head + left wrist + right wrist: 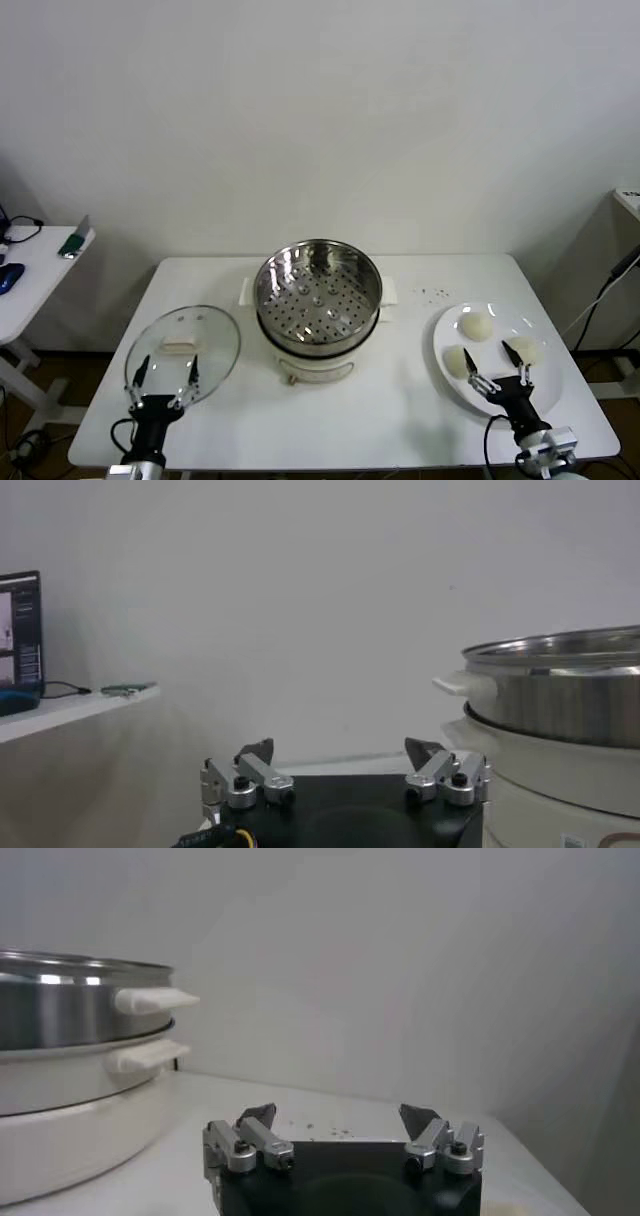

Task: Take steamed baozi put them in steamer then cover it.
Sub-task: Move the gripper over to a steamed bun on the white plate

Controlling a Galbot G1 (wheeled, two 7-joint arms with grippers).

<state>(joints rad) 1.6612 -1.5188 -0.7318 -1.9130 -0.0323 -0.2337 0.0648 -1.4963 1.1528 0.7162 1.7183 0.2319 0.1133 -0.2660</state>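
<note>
Both tools spread wide and empty, left tool point(166, 372) over glass lid point(183, 352), right tool point(503, 366) above baozi plate point(545, 378)

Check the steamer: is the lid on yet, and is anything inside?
Uncovered and empty. The steamer shows its bare perforated floor; the glass lid lies flat on the table to its left.

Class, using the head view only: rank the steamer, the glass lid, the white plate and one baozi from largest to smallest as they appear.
1. Steamer
2. White plate and glass lid: look about alike, so no ranking between them.
3. Baozi: clearly smallest.
</note>
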